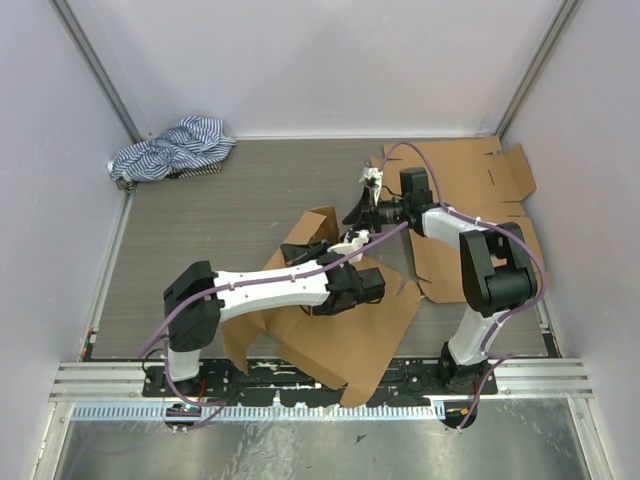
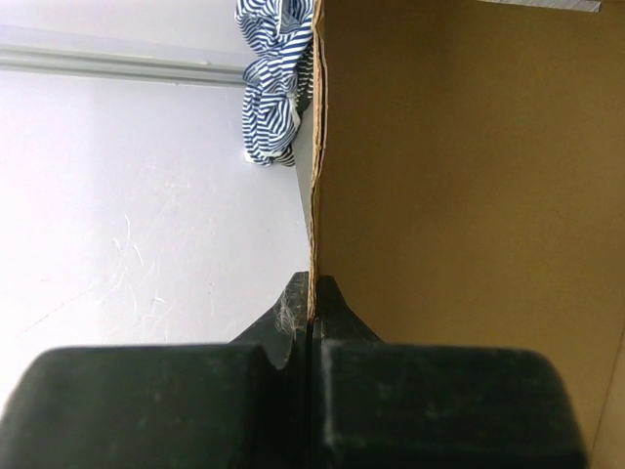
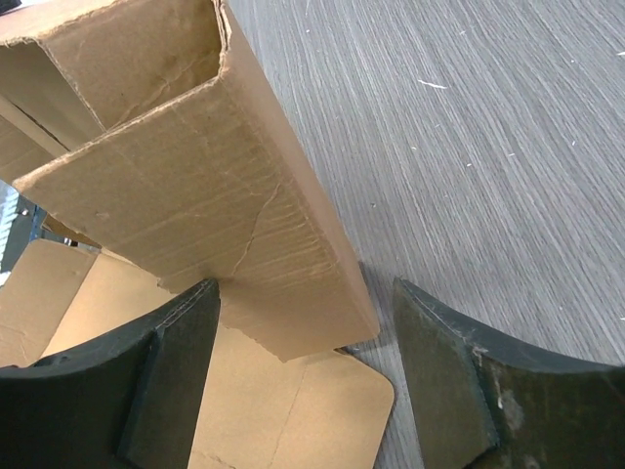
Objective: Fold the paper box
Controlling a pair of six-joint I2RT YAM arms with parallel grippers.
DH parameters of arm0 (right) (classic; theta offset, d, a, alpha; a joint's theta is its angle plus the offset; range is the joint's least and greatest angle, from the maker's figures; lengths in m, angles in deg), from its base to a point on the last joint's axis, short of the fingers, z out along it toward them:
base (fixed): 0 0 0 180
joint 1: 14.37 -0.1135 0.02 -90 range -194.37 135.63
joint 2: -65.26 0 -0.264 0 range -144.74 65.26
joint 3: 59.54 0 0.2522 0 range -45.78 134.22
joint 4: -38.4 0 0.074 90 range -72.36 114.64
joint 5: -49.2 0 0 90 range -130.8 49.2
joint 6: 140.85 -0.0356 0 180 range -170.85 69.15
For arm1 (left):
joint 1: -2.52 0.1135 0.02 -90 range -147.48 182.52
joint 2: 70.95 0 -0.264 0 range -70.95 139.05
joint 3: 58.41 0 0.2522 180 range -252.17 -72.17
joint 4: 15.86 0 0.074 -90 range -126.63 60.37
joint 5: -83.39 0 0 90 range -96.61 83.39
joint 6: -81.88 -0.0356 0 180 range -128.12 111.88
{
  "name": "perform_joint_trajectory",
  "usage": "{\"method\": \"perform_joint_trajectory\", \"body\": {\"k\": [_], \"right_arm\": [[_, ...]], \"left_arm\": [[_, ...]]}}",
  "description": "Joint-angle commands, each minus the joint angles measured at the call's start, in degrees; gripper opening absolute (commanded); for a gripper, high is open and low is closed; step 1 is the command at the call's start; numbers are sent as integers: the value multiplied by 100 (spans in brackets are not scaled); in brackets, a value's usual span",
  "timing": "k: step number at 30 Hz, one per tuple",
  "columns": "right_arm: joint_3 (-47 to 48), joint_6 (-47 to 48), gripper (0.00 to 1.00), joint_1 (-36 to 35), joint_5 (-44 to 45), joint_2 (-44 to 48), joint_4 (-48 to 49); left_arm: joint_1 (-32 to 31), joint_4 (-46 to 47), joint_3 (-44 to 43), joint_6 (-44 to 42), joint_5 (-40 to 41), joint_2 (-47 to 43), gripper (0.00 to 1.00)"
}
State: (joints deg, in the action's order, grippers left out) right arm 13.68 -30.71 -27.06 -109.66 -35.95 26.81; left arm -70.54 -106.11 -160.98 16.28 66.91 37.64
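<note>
A grey wood-grain surface [image 1: 230, 215] fills the floor of a pale-walled enclosure. Walls stand close on the left, far and right sides, and a metal rail [image 1: 110, 375] runs along the near edge. A striped cloth [image 1: 172, 150] is bunched in the far left corner. Between it and the arms, open grain shows across the far and left parts of the surface. A flat cardboard sheet [image 1: 470, 175] lies along the right side, its outer flaps reaching almost to the right wall.

The paper box [image 1: 345, 335] sits near the centre, close to the arm bases. It is mostly spread flat, and its nearest corner lies over the rail. At its far side a panel stands up from the rest.

The left tool [image 2: 311, 327] is clamped tight on that raised panel. In the left wrist view the corrugated edge rises straight out of the seam between the two fingers, with the brown face on one side and the pale wall and cloth on the other.

The right tool [image 3: 305, 293] stands wide open, well above the surface, gripping nothing. Its fingers [image 3: 156, 381] straddle the lower corner of a folded-up wall of the box. One finger is just beside the cardboard face, and I cannot tell whether it touches. The other stands apart from the corner, with bare grain showing between them.
</note>
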Motion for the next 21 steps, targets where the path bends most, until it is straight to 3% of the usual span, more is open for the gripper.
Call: {"method": "perform_joint_trajectory", "body": {"k": [1,8,14,21], "right_arm": [[-102,-352,78,-96,-24,281,813],[-147,-178,83,-299,-91,353,809],[43,-442,82,-538,258,213,951],[-240,-914,77,-706,955,482,1440]], "left_arm": [[-42,-156,-163,349,231,81,2],[-42,460,28,-43,26,-39,2],[-33,1811,592,-961,-509,-526,2],[-16,1818,477,-993,-463,-398,2]]}}
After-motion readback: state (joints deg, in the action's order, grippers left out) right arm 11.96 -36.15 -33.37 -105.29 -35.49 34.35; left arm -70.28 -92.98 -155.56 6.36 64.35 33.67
